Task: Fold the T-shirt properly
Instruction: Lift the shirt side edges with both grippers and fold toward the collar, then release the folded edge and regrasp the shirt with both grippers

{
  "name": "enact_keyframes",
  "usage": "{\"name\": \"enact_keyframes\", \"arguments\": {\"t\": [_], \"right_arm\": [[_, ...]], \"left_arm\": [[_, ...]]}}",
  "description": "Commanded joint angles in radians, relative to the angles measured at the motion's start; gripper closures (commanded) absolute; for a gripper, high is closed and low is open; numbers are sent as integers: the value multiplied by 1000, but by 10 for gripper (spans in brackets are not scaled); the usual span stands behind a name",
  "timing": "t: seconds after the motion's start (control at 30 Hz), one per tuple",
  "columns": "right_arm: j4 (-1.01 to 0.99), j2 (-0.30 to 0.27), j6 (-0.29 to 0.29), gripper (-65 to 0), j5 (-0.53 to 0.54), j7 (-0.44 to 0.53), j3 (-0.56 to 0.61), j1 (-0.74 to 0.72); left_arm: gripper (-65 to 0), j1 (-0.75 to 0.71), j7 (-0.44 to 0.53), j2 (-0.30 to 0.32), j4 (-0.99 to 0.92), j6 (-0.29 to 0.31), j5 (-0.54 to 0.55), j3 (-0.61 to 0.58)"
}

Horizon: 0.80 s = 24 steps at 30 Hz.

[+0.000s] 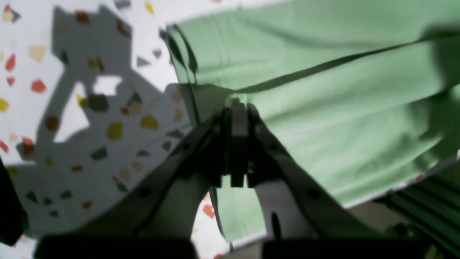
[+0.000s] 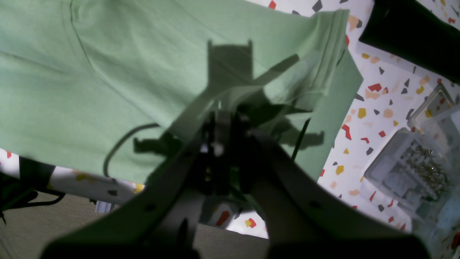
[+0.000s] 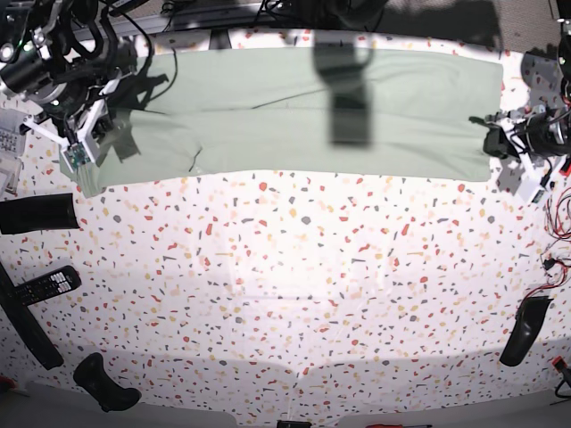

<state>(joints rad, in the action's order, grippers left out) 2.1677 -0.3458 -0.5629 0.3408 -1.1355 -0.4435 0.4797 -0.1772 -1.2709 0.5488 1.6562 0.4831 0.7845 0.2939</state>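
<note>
Speckled terrazzo tabletop (image 3: 294,294) bears soft, seemingly folded sage T-shirt (image 3: 294,107).

One T-shirt (image 3: 303,107), two pincers, one remote control (image 3: 46,285), one clear plastic box (image 2: 413,169)

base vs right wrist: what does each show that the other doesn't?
Base only: the whole T-shirt laid as a long band across the table, the left gripper at its far end, a remote.
Right wrist only: a close look at the right gripper pinching a fold of the cloth, and the contents of a clear plastic box.
Both: the green shirt, the speckled table, the right gripper.
</note>
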Motion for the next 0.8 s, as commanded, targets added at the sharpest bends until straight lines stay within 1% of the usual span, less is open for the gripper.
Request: {"name": "enact_keyframes", "arguments": {"t": [0.0,0.13,0.2,0.27,0.3,0.37,0.47,0.5,0.53,0.67,0.7,0.77], "right_arm": [[19,-11,19,-69,-4,9,-8,1],[19,-11,23,-176,-4,9,-8,21],[19,-11,22,-232,-4,9,-8,37],[19,-11,22,-269,-8,9,-8,54],[19,-11,22,-270,-9,9,-8,55],[19,-12,23,-270,-27,9,-9,52],[19,-12,23,-269,-26,42,-9,32],[19,-12,23,-269,-24,58,-9,21],[19,-12,23,-269,-22,74,-9,9],[19,-11,23,-269,-13,109,-9,-41],[19,-11,24,-269,9,118,-9,-53],[15,-11,24,-269,85,160,-9,-70]], "left_arm": [[-18,10,-14,19,18,4,14,8],[-116,-5,-23,19,18,4,13,8],[-156,-24,-23,20,18,3,14,8],[-186,-44,-23,19,18,3,13,8],[-197,-53,-23,20,18,3,13,8],[-199,-65,-3,20,18,3,13,8],[-199,-64,89,20,26,1,13,8],[-199,-64,114,19,41,-19,13,8],[-199,-64,119,18,61,-27,13,8],[-199,-70,135,16,192,-26,-28,8],[-199,-70,167,16,228,-26,-51,8],[-199,-71,285,10,285,-27,-89,8]]}}
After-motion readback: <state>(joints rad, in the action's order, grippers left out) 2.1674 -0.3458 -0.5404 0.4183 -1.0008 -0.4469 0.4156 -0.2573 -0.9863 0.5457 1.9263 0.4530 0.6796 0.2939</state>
